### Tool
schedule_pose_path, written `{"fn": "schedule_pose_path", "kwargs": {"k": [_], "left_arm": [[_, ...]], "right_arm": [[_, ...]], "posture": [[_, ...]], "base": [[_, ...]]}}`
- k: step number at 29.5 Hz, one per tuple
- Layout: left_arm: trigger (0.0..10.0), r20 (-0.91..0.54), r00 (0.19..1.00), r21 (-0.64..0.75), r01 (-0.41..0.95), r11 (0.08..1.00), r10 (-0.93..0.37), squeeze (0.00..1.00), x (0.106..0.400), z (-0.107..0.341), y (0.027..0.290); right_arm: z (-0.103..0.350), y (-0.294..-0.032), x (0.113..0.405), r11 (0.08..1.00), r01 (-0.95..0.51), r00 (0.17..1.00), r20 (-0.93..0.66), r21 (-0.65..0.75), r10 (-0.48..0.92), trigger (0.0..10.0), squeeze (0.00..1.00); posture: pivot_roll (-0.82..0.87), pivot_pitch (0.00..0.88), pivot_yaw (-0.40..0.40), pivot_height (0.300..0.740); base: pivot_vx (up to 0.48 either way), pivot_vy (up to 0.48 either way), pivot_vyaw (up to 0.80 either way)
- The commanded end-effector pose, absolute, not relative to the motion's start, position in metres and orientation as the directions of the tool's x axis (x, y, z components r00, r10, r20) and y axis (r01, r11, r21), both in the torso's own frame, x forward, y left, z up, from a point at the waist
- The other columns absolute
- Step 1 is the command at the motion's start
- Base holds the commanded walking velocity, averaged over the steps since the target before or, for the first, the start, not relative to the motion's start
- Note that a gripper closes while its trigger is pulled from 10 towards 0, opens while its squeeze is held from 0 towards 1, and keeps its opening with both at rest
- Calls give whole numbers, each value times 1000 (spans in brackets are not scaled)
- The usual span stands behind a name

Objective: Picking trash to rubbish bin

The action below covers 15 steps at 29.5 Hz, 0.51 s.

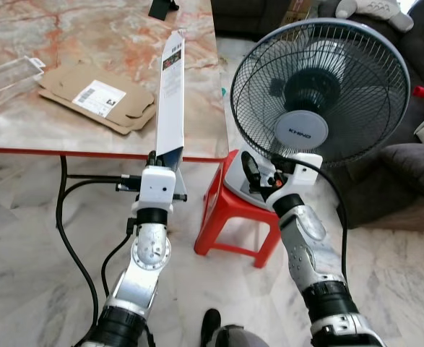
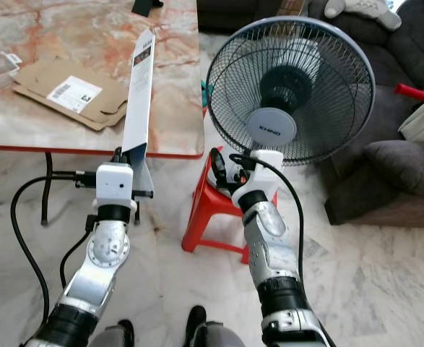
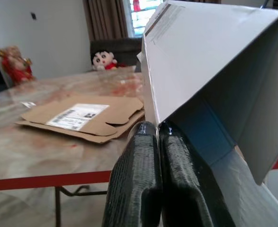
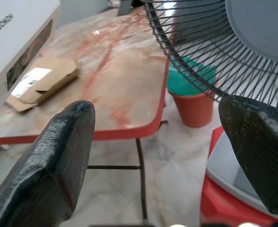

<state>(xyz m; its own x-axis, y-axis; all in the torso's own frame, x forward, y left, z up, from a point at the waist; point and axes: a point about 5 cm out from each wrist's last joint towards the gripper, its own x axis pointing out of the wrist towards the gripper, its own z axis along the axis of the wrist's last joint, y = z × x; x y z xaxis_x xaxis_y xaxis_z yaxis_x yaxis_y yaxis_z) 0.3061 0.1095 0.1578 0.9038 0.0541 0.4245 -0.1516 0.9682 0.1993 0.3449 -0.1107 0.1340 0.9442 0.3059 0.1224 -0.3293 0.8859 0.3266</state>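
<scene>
Left eye view first, nearest in: the left end effector point(image 1: 156, 155) sits at about 9 o'clock, fingers pressed together on the bottom end of a long white carton point(image 1: 171, 94), which runs up from the grip toward 12 o'clock, out over the edge of the marble counter point(image 1: 67, 130). From the left wrist view, both black fingers point(image 3: 139, 179) pinch a thin wall of that carton, whose open end shows a blue inside.

Over at 3 o'clock, the right end effector point(image 1: 249, 172) hovers with its fingers spread wide apart, holding nothing, just in front of the grey base of a standing fan point(image 1: 313, 94). That fan rests on a red plastic stool point(image 1: 230, 217) on the pale marble floor point(image 1: 38, 275).

Farther back, on the counter at 10 o'clock, a flattened brown cardboard mailer point(image 1: 96, 97) with a white label lies flat, and a clear plastic package point(image 1: 6, 76) lies beside it at the counter's far left. Beyond the fan at 3 o'clock, a dark grey sofa point(image 1: 414, 166).
</scene>
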Motion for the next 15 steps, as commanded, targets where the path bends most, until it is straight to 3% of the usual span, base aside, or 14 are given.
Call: {"fn": "schedule_pose_path", "kwargs": {"k": [1, 6, 15], "left_arm": [[10000, 434, 900, 212, -129, 969, 25, 0, 305, 159, 101], [10000, 428, 903, 212, -126, 969, 24, 0, 305, 158, 101], [10000, 419, 908, 211, -123, 970, 24, 0, 305, 156, 100]], "right_arm": [[130, -118, 344, 896, -307, 952, 110, 321, 287, 10000, 0], [130, -119, 343, 896, -306, 952, 109, 321, 286, 10000, 0], [128, -121, 343, 899, -299, 954, 102, 319, 281, 10000, 0]], "posture": [[14, 165, -147, 740], [11, 171, -148, 740], [7, 183, -151, 740]], "base": [[-251, 0, 0], [-247, 0, 0], [0, 0, 0]]}}
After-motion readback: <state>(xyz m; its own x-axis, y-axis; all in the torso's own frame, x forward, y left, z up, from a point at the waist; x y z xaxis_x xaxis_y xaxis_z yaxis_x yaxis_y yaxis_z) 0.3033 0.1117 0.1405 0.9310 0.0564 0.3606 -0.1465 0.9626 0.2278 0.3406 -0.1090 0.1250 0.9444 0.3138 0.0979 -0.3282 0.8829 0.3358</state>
